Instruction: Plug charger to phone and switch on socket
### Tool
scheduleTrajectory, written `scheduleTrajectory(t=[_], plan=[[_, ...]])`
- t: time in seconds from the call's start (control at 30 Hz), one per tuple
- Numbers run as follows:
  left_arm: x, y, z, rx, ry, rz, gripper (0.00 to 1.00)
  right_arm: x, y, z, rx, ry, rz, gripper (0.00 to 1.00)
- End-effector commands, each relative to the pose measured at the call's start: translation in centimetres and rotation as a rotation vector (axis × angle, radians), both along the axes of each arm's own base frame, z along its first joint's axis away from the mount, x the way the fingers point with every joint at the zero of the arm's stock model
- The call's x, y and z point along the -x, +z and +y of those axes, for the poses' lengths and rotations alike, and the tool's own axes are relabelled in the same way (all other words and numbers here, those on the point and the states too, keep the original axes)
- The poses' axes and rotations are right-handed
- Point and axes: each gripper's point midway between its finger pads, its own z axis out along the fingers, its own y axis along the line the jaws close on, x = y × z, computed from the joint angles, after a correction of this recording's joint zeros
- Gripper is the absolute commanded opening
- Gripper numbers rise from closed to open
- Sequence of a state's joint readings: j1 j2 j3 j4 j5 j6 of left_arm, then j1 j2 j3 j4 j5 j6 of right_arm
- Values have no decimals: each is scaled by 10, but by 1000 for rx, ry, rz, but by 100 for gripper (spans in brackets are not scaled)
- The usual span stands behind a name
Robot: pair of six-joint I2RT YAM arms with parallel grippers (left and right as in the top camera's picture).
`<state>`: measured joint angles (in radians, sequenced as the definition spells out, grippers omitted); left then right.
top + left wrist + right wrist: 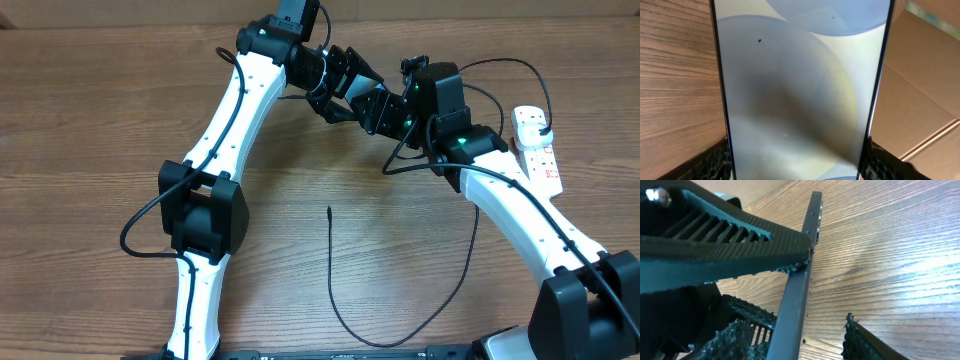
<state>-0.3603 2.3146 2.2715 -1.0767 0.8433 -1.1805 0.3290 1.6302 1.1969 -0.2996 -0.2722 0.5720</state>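
The phone [795, 90] fills the left wrist view, its pale blue-grey screen facing the camera. My left gripper [797, 162] is shut on its two long edges. In the right wrist view the phone [799, 290] shows edge-on between my right gripper's [800, 340] spread fingers, with a clear gap on the right side. In the overhead view both grippers, left [345, 90] and right [377, 108], meet above the table's far middle, and the phone's pale screen shows between them. The charger cable [332, 270] lies loose, tip free. The socket [537, 148] lies far right.
The charger cable loops along the front of the wooden table [90, 120] and rises under the right arm [520, 215]. A black lead runs to the socket's far end. Brown cardboard [925, 75] shows behind the phone in the left wrist view.
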Motion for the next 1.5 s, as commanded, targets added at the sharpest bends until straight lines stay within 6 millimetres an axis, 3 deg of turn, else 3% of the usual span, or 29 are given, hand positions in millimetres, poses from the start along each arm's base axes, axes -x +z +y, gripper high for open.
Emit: scheduleTrajectory(t=[0.0, 0.47, 0.7, 1.47], plan=[[9, 48, -7, 73, -24, -68, 4, -6, 10, 2, 2, -3, -30, 60], [9, 48, -7, 73, -19, -62, 4, -5, 10, 2, 12, 10, -39, 53], [10, 48, -9, 73, -24, -62, 4, -5, 11, 5, 28, 32, -56, 43], [11, 48, -10, 73, -25, -62, 4, -5, 12, 5, 27, 32, -59, 29]])
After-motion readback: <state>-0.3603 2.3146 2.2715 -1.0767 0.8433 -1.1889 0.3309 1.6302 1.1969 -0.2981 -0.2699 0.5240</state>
